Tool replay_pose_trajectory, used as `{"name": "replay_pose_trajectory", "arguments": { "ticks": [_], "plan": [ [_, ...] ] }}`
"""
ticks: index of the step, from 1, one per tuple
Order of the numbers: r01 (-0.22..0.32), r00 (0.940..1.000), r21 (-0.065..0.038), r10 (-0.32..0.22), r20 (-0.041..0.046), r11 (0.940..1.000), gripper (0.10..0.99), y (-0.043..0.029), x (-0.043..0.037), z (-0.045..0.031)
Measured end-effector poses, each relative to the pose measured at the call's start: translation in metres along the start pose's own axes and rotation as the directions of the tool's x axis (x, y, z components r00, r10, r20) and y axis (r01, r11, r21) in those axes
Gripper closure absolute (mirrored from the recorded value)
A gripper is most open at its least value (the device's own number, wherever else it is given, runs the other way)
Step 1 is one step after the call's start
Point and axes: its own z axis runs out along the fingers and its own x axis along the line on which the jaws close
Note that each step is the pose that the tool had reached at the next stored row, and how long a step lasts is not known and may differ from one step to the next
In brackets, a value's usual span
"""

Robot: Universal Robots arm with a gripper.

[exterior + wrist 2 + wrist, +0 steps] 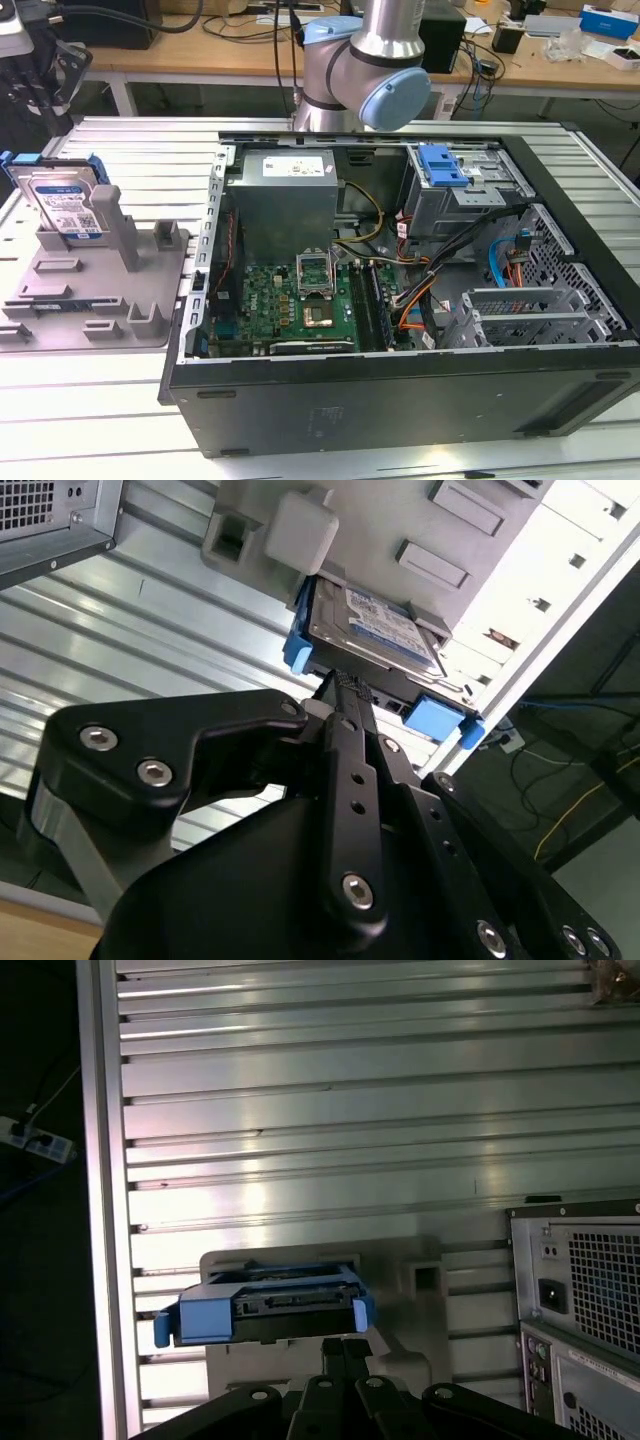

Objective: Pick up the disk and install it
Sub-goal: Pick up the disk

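This is the pick-up step, not yet begun. The disk point(66, 204) stands on the grey plate point(110, 292). The gripper point(345, 684), off the plate, is pinched closed and empty. Grabbing needs it opened.

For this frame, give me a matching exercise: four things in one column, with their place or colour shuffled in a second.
1 disk
2 fixture plate
3 motherboard
4 blue clip

A green, inside the case
B leaning against an upright post
C grey, beside the case
D on top of the drive cage

Pairs: 1-B, 2-C, 3-A, 4-D
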Motion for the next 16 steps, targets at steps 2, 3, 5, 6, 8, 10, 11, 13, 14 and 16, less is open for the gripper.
{"name": "replay_pose_trajectory", "arguments": {
  "ticks": [2,3,5,6,8,10,11,13,14,16],
  "plan": [
    [0.000,1.0000,0.000,0.000,-0.0014,1.0000,0.980,0.0000,0.0000,0.0000],
    [0.000,1.0000,0.000,0.000,-0.0021,1.0000,0.980,0.0000,0.0000,0.0000],
    [0.000,1.0000,0.000,0.000,-0.0029,1.0000,0.980,0.0000,0.0000,0.0000],
    [0.000,1.0000,0.000,0.000,-0.0033,1.0000,0.980,0.0000,0.0000,0.0000],
    [0.000,1.0000,0.000,0.000,-0.0037,1.0000,0.980,0.0000,0.0000,0.0000],
    [0.003,1.0000,0.000,-0.003,-0.0038,1.0000,0.980,0.0000,0.0000,0.0000],
    [0.021,0.9998,0.000,-0.021,-0.0046,0.9998,0.980,0.0000,0.0000,0.0001],
    [0.063,0.9980,0.000,-0.063,-0.0067,0.9980,0.980,0.0000,0.0000,0.0001],
    [0.080,0.9967,-0.001,-0.080,-0.0077,0.9968,0.980,0.0000,0.0000,0.0001],
    [0.131,0.9913,-0.001,-0.131,-0.0112,0.9914,0.980,0.0000,0.0000,0.0002]
  ]
}}
